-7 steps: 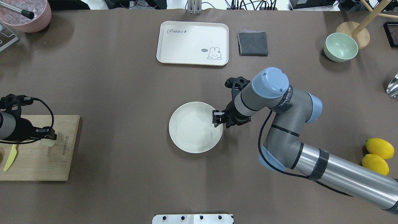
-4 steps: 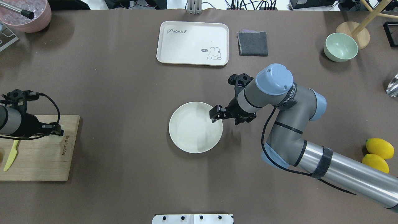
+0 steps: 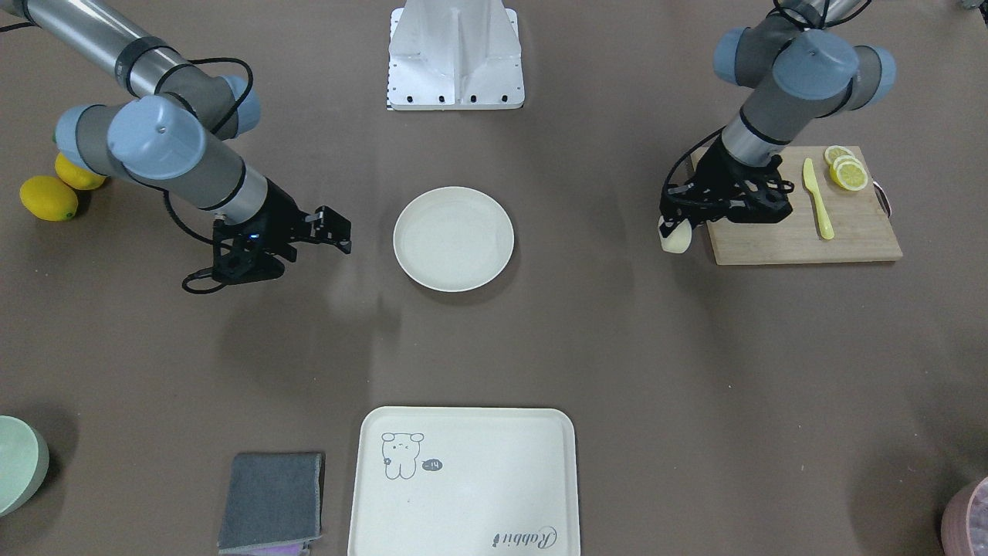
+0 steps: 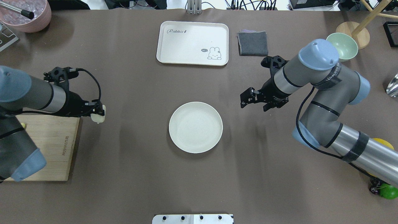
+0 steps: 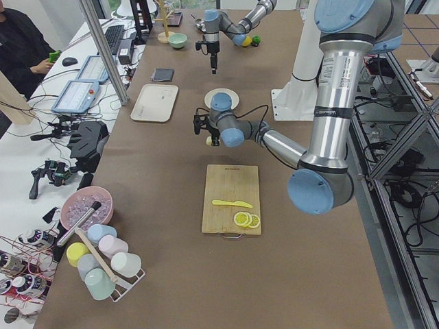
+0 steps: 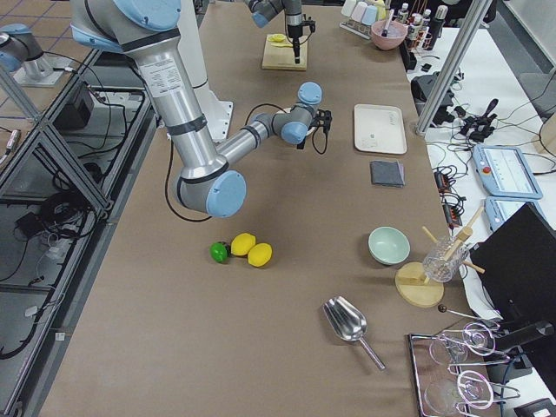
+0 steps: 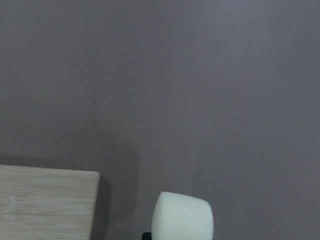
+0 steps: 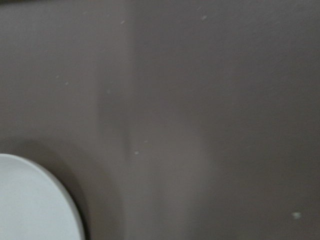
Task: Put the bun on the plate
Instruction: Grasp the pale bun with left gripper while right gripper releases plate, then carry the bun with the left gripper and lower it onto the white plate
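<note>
The bun (image 4: 99, 116) is a small pale cream lump held off the table, just past the wooden board's edge, with my left gripper (image 4: 98, 114) shut on it. It also shows in the front view as the bun (image 3: 677, 238) and low in the left wrist view as the bun (image 7: 182, 218). The round off-white plate (image 4: 196, 127) lies bare mid-table, well to the right of the bun; the plate (image 3: 453, 239) is apart from both grippers. My right gripper (image 4: 244, 100) hovers open and holds nothing, up and right of the plate. The plate's rim (image 8: 35, 195) fills the right wrist view's lower left corner.
The wooden cutting board (image 3: 795, 232) carries a yellow knife (image 3: 817, 198) and lemon slices (image 3: 846, 171). A cream tray (image 4: 192, 43), a grey cloth (image 4: 252, 43) and a green bowl (image 4: 340, 47) lie at the far side. Lemons (image 3: 48, 197) sit by the right arm.
My left gripper has carried the bun off the board, rightward toward the plate. My right gripper has left the plate's right rim and drawn back to the right and away.
</note>
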